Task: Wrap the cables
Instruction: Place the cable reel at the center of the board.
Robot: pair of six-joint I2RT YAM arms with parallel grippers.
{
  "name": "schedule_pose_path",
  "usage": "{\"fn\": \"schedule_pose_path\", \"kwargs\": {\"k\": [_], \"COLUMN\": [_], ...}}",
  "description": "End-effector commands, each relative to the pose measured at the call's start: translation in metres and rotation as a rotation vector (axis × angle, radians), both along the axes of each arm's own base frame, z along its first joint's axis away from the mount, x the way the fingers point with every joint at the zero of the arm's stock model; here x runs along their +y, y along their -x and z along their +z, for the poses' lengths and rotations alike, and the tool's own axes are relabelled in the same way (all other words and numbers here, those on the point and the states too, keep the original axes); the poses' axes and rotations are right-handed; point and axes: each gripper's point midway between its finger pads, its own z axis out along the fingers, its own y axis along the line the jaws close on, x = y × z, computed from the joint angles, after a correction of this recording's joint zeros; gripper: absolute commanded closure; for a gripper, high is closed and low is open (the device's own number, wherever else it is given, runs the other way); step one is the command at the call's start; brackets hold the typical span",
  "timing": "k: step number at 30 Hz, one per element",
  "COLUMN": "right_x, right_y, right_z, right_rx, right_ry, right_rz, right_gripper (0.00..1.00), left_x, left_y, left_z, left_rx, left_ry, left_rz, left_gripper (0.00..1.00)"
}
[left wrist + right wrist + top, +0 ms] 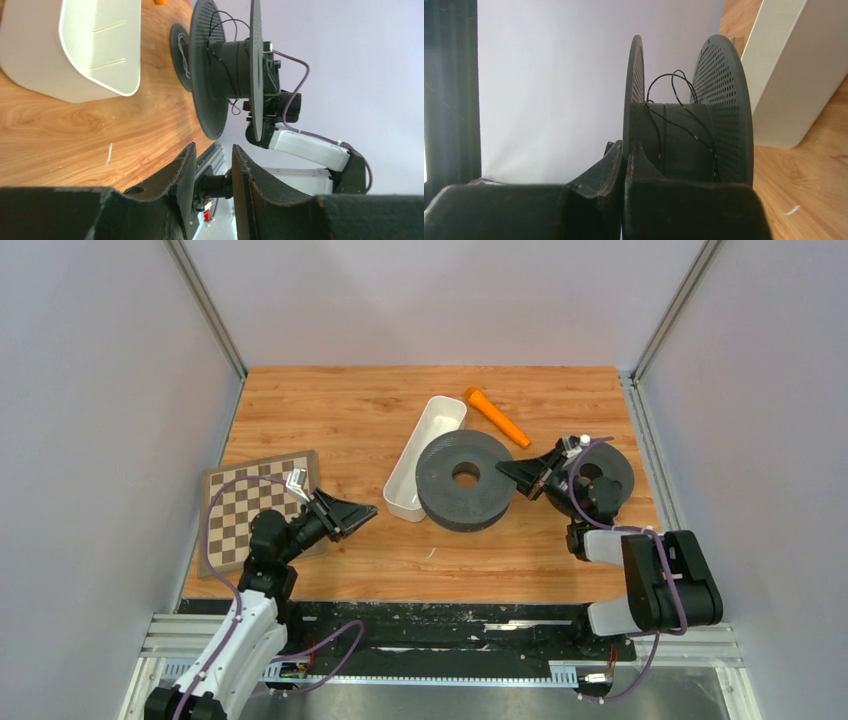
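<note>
Desk (340,410): wooden; checkerboard mat (245,505) at 9 o'clock, white tray (404,506) near centre, orange pen-shaped object (497,417) at 1 o'clock.
Large spool (465,502): black, at desk centre, held in the air.
Small spool (620,472): at 3 o'clock, under the right arm.
Dark cable (696,136): looped loosely round the large spool's hub, slack arcs standing off it.
Whitish cable (185,62): at the small spool; seating unclear.
Left gripper (214,150): fingers parted by a narrow gap, holding nothing, above the desk at 8 o'clock.
Right gripper (626,147): pinched onto the large spool's upper flange rim.
</note>
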Motion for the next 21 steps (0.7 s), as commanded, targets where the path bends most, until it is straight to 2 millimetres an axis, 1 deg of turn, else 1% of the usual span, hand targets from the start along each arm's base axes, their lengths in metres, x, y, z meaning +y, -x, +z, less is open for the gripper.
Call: {"fn": "schedule_pose_path", "kwargs": {"k": [1,2,3,4,9,11,14,16,21], "right_x": [-0.026,-0.029,-0.039,-0.043,-0.056,-0.062,-0.065,-0.065,-0.065], "right_y": [0.008,0.007,0.001,-0.001,-0.009,-0.013,-0.021,-0.023,-0.031], "right_z": [0.025,0.022,0.017,0.012,-0.003,-0.012,-0.027,-0.032,-0.054], "right_rx": [-0.162,-0.164,-0.161,-0.158,-0.158,-0.140,-0.113,-0.110,-0.078], "right_ry": [0.020,0.038,0.064,0.086,0.144,0.157,0.167,0.161,0.158], "right_rz": [-0.060,-0.069,-0.104,-0.117,-0.153,-0.169,-0.159,-0.152,-0.130], "right_gripper": [1.00,1.00,1.00,1.00,1.00,1.00,1.00,1.00,1.00], "left_x": [0.001,0.001,0.002,0.002,0.003,0.003,0.002,0.002,0.006], "left_y": [-0.002,-0.002,-0.002,-0.002,-0.002,-0.001,0.002,0.004,0.006], "left_z": [0.019,0.020,0.022,0.024,0.033,0.035,0.041,0.045,0.053], "left_rx": [-0.095,-0.099,-0.111,-0.116,-0.149,-0.154,-0.158,-0.169,-0.204], "left_ry": [-0.070,-0.079,-0.099,-0.107,-0.153,-0.160,-0.157,-0.162,-0.198], "left_rz": [0.001,0.001,0.001,0.000,-0.005,-0.006,-0.018,-0.021,-0.004], "left_gripper": [0.60,0.60,0.60,0.59,0.59,0.58,0.58,0.57,0.56]}}
